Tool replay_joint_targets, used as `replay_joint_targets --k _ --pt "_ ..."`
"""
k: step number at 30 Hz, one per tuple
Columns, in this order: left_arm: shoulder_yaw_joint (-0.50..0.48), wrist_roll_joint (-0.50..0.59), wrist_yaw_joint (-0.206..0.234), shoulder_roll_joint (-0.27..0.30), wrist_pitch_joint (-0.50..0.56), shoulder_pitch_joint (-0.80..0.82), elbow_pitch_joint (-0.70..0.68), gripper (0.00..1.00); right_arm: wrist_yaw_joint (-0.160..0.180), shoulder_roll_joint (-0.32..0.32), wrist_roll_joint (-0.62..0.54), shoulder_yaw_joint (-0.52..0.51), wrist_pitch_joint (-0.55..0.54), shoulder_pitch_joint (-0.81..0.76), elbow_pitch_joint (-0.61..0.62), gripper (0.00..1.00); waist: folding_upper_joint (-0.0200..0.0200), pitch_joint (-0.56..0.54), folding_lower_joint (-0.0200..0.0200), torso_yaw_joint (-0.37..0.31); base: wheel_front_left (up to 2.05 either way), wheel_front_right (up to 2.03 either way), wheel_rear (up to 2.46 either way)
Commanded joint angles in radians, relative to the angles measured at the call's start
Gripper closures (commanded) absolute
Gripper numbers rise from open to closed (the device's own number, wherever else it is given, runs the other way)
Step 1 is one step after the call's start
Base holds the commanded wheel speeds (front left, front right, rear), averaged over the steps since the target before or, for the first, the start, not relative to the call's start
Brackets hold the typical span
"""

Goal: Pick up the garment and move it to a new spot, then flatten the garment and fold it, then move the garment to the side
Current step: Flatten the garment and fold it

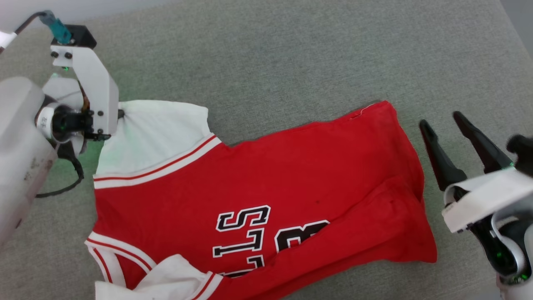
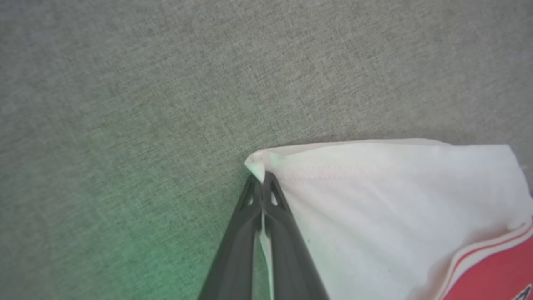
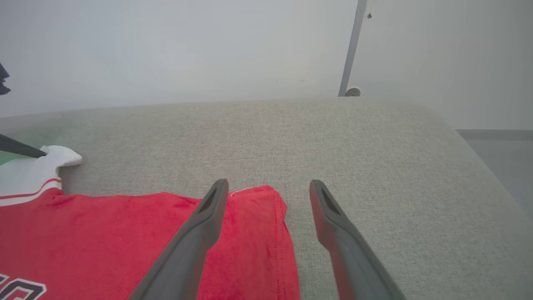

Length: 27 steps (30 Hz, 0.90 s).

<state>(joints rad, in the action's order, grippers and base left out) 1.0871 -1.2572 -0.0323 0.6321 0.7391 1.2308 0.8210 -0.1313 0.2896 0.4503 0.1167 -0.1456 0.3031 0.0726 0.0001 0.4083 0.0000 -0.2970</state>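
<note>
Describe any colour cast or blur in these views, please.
Head view: green tint on the garment by the left gripper. Left wrist view: green glow on the grey cushion. Right wrist view: pale, hazy wall; right gripper slightly soft.

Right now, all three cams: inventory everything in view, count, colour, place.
basketball jersey: one, red with white sleeves, black lettering, spread on the padded surface.
padded surface: one, grey fabric, under the jersey.
wall: one, pale, behind the surface.
pole: one, grey metal, upright against the wall.
floor: one strip, grey, past the surface's right edge in the right wrist view.
left gripper: one, dark fingers, shut on the corner of the jersey's far sleeve.
right gripper: one, dark fingers, open, beside the jersey's hem, holding nothing.
</note>
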Motion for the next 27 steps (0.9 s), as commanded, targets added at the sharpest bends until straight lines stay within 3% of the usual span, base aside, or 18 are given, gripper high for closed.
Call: replay_joint_targets --k 1,13,25,26,27 --pt "0.033 0.003 -0.006 -0.035 0.014 -0.063 0.005 1.00 0.001 0.008 0.015 0.013 -0.033 0.029 -0.008 0.00 -0.0001 0.004 0.0000 0.005 0.00 0.00 0.00" --pt "0.027 0.027 -0.012 -0.052 -0.019 -0.003 -0.002 1.00 0.001 0.076 0.106 0.120 -0.363 0.274 -0.219 0.00 -0.0001 0.023 0.0000 0.044 0.00 0.00 0.00" --pt "0.018 0.030 -0.028 -0.088 -0.048 0.031 0.022 1.00 0.001 0.079 0.201 0.276 -0.542 0.463 -0.522 0.00 -0.0001 0.050 0.0000 0.083 0.00 0.00 0.00" --pt "0.017 0.027 -0.032 -0.093 -0.052 0.031 0.025 1.00 0.001 0.079 0.209 0.297 -0.552 0.471 -0.543 0.71 -0.0001 0.051 0.0000 0.086 0.00 0.00 0.00" --pt "0.016 0.025 -0.036 -0.098 -0.054 0.031 0.028 1.00 0.001 0.080 0.219 0.320 -0.567 0.477 -0.561 1.00 -0.0001 0.051 0.0000 0.089 0.00 0.00 0.00"
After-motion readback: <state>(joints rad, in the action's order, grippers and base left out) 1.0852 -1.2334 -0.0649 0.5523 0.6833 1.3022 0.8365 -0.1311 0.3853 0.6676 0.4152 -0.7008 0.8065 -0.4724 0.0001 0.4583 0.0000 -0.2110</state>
